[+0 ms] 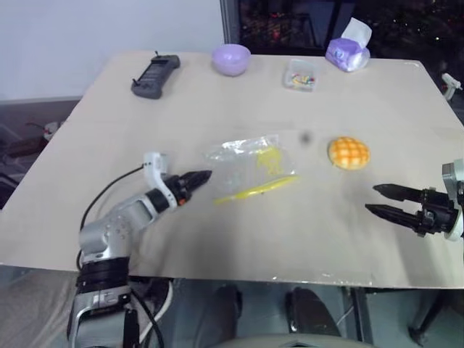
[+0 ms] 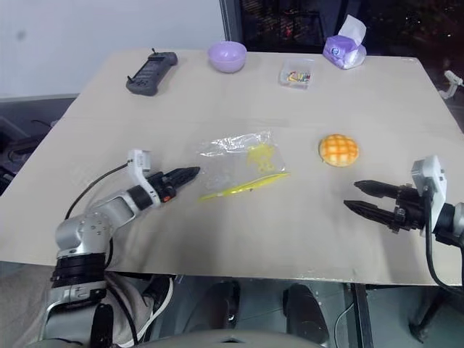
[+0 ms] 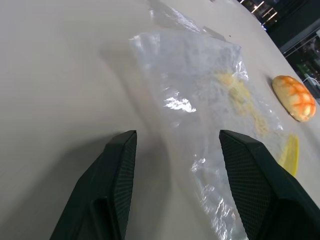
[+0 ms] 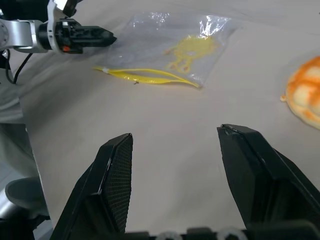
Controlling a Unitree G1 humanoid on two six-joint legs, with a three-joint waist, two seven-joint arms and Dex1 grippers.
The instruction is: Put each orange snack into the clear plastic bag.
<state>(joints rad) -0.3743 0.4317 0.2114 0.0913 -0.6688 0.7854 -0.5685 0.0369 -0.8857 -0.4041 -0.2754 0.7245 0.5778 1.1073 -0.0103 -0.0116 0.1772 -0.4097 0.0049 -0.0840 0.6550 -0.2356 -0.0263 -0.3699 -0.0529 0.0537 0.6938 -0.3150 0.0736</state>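
One orange snack [image 1: 349,153] and one clear plastic bag [image 1: 251,169] are seen mid-table [image 1: 217,239], apart. Left gripper [image 1: 201,177], open and empty, is placed at the bag's edge. Right gripper [image 1: 384,201], open and empty, is held near the table's right edge, short of the snack.

A pale beige table [image 1: 217,239] fills the foreground. Behind it stand a plain white wall [image 1: 87,36] and a dark window [image 1: 290,18] showing scattered lights.

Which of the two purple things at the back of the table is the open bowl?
The lilac bowl, round and open-topped, beside the black remote. The other purple thing is a tissue pack with white tissue sticking out.
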